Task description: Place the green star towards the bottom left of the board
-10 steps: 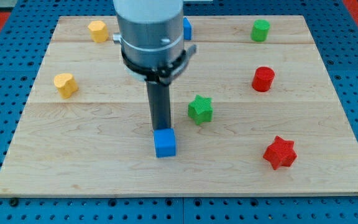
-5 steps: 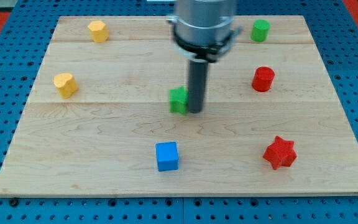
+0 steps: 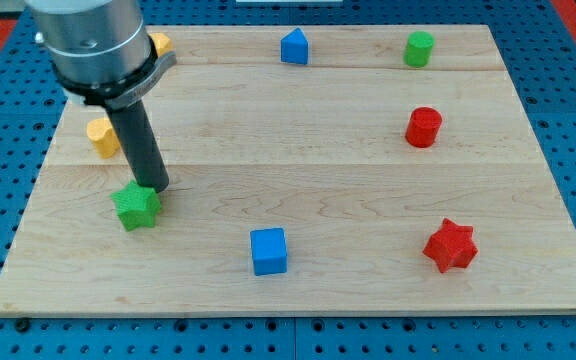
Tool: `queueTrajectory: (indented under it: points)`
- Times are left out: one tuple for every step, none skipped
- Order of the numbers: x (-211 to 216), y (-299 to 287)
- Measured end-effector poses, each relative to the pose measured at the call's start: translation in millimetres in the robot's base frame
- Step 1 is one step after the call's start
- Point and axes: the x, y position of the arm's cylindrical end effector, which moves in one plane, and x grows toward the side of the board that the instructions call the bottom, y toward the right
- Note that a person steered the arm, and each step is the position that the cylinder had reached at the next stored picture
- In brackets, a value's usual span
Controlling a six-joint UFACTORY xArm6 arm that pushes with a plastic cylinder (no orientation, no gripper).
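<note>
The green star (image 3: 136, 207) lies on the wooden board (image 3: 368, 200) at the view's left, a little below mid height. My tip (image 3: 155, 188) touches the star's upper right edge. The dark rod rises from there up to the grey arm body at the view's top left.
A blue cube (image 3: 268, 250) lies bottom centre. A red star (image 3: 450, 245) lies bottom right. A red cylinder (image 3: 423, 127) and a green cylinder (image 3: 419, 48) are at the right. A blue block (image 3: 294, 47) is top centre. Two yellow blocks (image 3: 99, 135) (image 3: 158, 42) are partly hidden by the arm.
My tip has swept from the board's centre to the left, pushing the green star left and down. The blue block at the top is now uncovered. The blue cube has shifted a little toward the bottom edge; the other blocks stay put.
</note>
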Motion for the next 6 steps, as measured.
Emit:
queueTrajectory:
  points:
    - [6.5, 8.9]
    - [30.3, -26.2]
    - [44.9, -51.8]
    - [47.7, -60.5]
    - [13.6, -35.3]
    - [-16.9, 19.0]
